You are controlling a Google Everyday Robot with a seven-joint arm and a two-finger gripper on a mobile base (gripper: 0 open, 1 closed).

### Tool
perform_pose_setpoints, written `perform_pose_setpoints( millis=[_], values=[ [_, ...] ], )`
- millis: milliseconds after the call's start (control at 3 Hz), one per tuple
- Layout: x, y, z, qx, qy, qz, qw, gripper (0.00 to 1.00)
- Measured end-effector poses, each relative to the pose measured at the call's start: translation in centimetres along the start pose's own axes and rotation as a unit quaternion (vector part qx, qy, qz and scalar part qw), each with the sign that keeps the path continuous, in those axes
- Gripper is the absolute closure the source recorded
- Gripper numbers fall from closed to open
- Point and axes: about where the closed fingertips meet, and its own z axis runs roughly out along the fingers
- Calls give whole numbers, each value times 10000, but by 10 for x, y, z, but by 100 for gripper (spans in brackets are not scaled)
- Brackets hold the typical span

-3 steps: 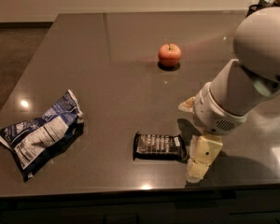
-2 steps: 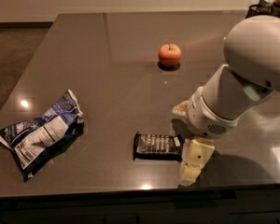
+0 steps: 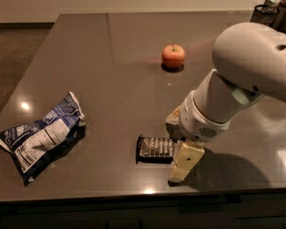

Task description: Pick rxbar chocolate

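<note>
On the dark grey, glossy table (image 3: 133,42) stands a small round red-orange apple (image 3: 173,56), and everything else is placed from it. The rxbar chocolate (image 3: 155,148), a small flat black rectangular wrapper with rows of white text, lies flat well in front of the apple, towards the table's near edge and slightly to the picture's left of it. Its print is too small to read, and its right end is hidden behind the robot. The end effector (image 3: 175,146) sits at that hidden end, also in front of the apple, with its two cream-coloured fingers spread wide. One finger (image 3: 186,159) is on the near side of the bar and the other on the far side, mostly covered by the wrist. Whether either finger touches the wrapper cannot be made out. The bulky white arm (image 3: 257,56) reaches in from the picture's right, level with the apple, and is cut off by the frame edge. A crumpled blue-and-white chip bag (image 3: 43,137) lies far to the picture's left of the apple and nearer the camera. Beyond the apple, at the upper right corner, a dark container (image 3: 271,13) is only partly in frame — its contents are unclear.
</note>
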Motion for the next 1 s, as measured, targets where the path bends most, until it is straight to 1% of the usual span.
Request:
perform_pose_setpoints(
  millis=[333,1000],
  values=[
    [-2,0,-1,-18,9,6,10000,54],
    [-8,-1,-17,7,-9,38,10000,100]
  ],
)
